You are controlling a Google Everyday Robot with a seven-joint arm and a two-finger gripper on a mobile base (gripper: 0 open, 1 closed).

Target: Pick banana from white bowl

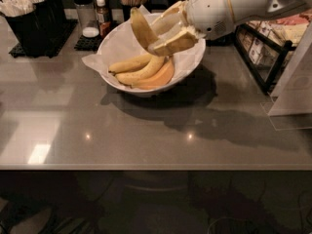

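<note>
banana: lower end hidden inside the end effector, over the white bowl
white bowl: far rim behind end effector
arm: cut by top edge

Single view. Camera: high, in front of the near edge of the counter, facing across it and tilted downward. Range: middling, with the counter's full depth in frame and the floor below the near edge. Pincer: upper right of centre, over the white bowl, clasped on the banana.
</note>
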